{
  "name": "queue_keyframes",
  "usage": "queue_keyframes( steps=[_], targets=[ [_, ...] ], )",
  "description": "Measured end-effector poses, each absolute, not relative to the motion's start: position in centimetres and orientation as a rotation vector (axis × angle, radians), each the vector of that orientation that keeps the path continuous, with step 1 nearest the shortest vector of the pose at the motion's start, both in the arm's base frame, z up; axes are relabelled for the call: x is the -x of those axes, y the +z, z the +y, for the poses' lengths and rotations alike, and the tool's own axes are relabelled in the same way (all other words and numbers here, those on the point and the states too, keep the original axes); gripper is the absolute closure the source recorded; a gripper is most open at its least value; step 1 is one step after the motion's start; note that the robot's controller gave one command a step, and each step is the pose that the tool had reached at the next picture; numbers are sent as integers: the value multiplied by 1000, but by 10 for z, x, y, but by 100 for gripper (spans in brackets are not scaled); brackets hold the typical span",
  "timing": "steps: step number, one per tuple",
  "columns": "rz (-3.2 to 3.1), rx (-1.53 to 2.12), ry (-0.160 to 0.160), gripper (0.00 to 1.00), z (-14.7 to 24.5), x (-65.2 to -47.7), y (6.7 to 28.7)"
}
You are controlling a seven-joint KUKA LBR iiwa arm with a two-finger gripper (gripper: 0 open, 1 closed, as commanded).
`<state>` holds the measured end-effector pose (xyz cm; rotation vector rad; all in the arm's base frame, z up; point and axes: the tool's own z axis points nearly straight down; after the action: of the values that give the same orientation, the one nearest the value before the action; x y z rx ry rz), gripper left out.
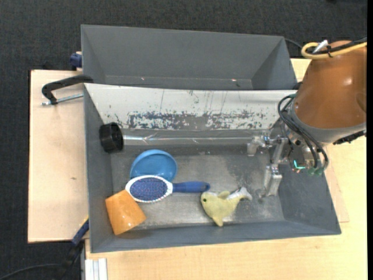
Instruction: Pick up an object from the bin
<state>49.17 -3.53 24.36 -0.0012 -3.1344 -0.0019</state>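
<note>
Claw [268, 190] hangs low in the grey metal bin [175, 57], its spread impossible to judge; the limp yellow cloth toy [218, 206] lies just beside it, long axis slanting toward it.

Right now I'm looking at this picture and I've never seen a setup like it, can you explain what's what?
One camera looks down into a grey metal bin. The orange-covered bulk at the right is a robot arm. Its pincer hangs low near the bin's right side, beside a yellow soft toy. I see nothing gripped in it. Further left lie a blue brush, a blue bowl, an orange cup and a black cap.
</note>
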Motion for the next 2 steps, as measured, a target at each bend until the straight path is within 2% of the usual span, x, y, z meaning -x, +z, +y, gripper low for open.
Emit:
queue_keyframes(
  steps=[1, 2],
  targets=[
    [-3069, -655, -2, 0, -53, -504, 136],
    [-2887, -1232, -4, 0, -47, -512, 76]
  ],
)
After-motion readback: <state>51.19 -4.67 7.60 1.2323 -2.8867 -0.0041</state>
